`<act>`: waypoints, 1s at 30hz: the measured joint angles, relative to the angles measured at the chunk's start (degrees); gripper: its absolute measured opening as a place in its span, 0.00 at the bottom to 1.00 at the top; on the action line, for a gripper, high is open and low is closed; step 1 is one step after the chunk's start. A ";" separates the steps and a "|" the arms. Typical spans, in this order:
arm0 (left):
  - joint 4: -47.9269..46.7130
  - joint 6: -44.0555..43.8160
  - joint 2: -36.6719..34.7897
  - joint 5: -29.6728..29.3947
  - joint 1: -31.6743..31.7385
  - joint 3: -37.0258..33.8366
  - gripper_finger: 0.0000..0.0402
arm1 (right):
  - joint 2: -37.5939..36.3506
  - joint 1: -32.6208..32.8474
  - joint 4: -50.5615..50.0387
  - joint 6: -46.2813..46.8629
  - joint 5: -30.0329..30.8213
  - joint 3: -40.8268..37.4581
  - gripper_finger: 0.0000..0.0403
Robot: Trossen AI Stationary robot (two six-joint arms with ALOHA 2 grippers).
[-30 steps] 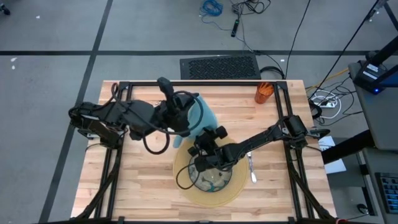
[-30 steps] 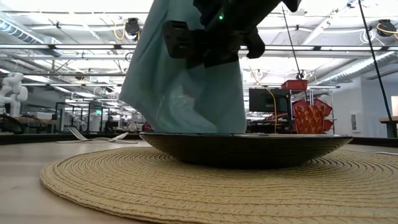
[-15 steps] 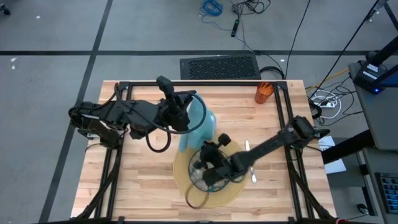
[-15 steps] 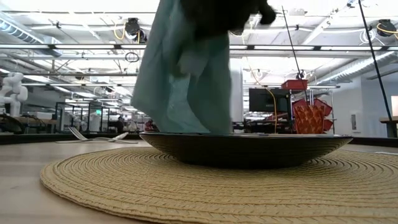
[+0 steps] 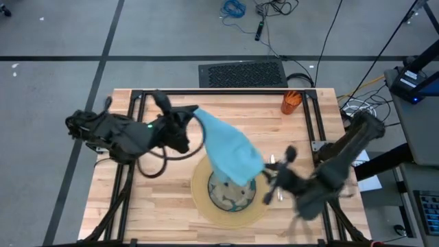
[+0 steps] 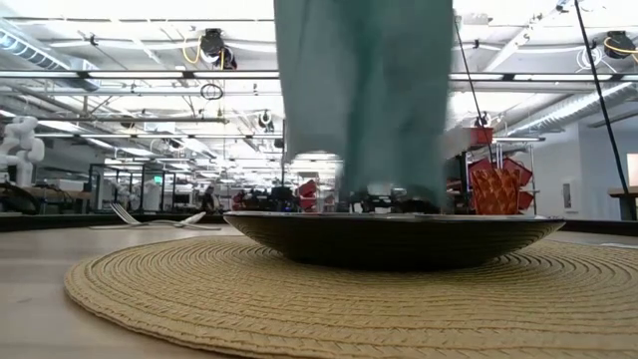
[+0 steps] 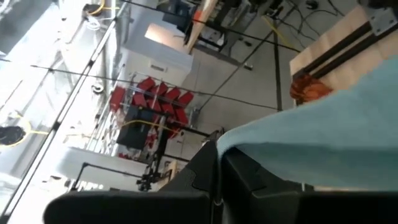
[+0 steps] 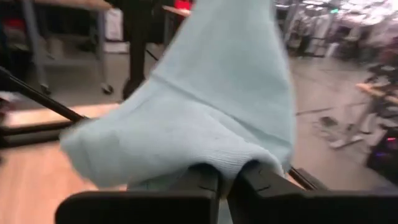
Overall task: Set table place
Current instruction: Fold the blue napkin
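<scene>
Napkin [image 5: 230,154] spreading step: left gripper [image 5: 190,124] and right gripper [image 5: 263,171] each clenched on napkin corner, bowl [image 5: 232,195] beneath; next, lay flat beside mat [image 5: 203,206].

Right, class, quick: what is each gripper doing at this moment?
Left gripper: shut on the napkin, holding one end up.
Right gripper: shut on the napkin's other end, above the bowl.

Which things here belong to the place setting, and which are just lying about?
Job: tan mat, bowl, teal napkin pinched by left gripper and right gripper, cutlery, orange cup, table.
Lying about: blue cable, dark grille on the floor, white power strip.
</scene>
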 joint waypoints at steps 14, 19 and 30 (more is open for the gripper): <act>-19.50 -23.15 -2.91 -3.25 -9.87 0.07 0.00 | -11.02 1.26 -7.45 10.70 -22.03 0.07 0.00; -25.91 -33.17 -2.91 -1.64 -11.45 0.03 0.00 | -9.28 3.00 -9.41 13.61 -22.26 0.00 0.00; -24.45 -34.73 -2.95 -2.02 -14.47 0.02 0.00 | -13.20 3.35 -10.91 8.15 -20.71 0.04 0.00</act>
